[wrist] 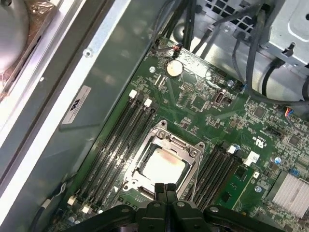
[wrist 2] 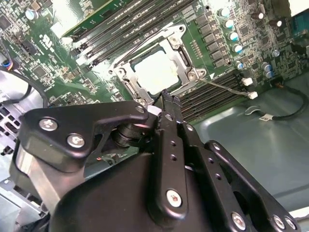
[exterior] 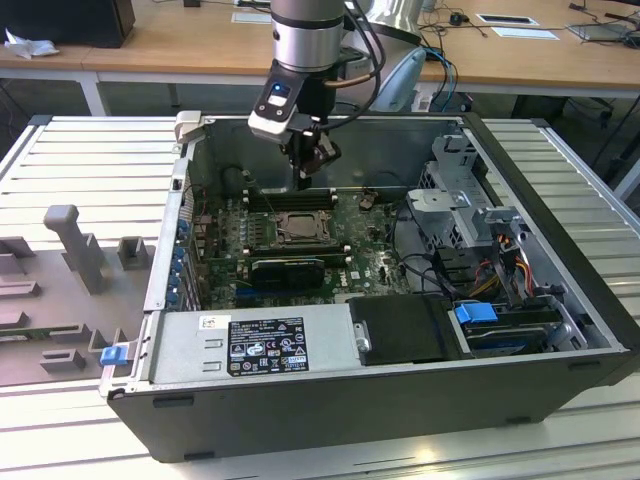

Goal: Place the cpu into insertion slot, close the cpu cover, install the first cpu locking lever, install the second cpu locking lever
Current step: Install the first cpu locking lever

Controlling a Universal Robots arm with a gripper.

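- Inside the open case point(exterior: 350, 415), found the cpu point(wrist 2: 155, 75) lying flat in the slot point(exterior: 275, 230), pale face up.
- Saw the cover point(wrist: 181, 141) down around it, with the chip showing through the open centre; judged both of those steps done.
- Found the fingers point(wrist 2: 164, 121) pressed together, with nothing between them.
- Placed their tips, in both wrist views, right at the socket's edge, with the cpu just beyond them.
- Read them in the exterior view as pointing down above the socket's far side, clear of the board point(exterior: 370, 255).
- Picked out one thin wire lever point(wrist 2: 224, 88) running from a socket corner out across the memory slots point(wrist 2: 205, 104).
- Noted its long axis slanting away from the socket, and its free end well off to one side of the tips.
- Judged that lever not latched, since it lay clear of the cover's rim.
- Reckoned its socket end the nearer part to the tips and its free end the farther.
- Could not tell whether the tips touched the frame, nor where the other lever lay.
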